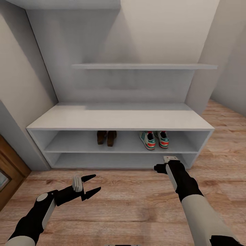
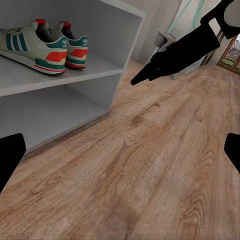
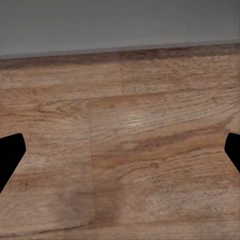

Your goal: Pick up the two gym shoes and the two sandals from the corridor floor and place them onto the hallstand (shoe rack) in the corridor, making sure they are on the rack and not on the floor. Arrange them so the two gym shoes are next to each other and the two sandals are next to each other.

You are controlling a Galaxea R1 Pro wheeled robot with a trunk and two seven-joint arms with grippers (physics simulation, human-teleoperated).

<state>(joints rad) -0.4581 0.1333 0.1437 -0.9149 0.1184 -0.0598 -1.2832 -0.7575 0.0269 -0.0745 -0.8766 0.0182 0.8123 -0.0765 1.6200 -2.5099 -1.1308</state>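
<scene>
Both pairs are seen on the rack's (image 1: 119, 118) upper shelf: the gym shoes (image 1: 154, 139) side by side toward the right, the sandals (image 1: 106, 137) side by side near the middle, the pairs apart. The left pincer (image 1: 89, 185) and right pincer (image 3: 120, 150) are held open and empty over bare floor (image 1: 130, 201). Placement is judged done; only a check and arm withdrawal seem called for.

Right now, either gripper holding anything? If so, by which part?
Nothing held. Left gripper is open and empty above the floor; right gripper shows spread fingertips with bare floor between.
</scene>
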